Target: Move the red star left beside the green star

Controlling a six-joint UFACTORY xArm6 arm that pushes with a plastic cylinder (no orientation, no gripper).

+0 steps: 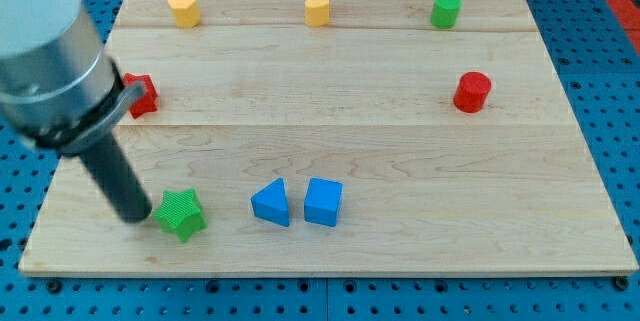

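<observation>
One red star (141, 94), one green star (181, 213), well apart.

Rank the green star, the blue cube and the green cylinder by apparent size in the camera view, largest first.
1. green star and blue cube: look alike, not ranked.
2. green cylinder: smallest, though farther toward the view's top, so unsure.

A pale wood-grain counter (400, 161) is seen with blocks coloured red (141, 95), green (181, 213), blue (323, 202) and yellow (183, 8).
</observation>
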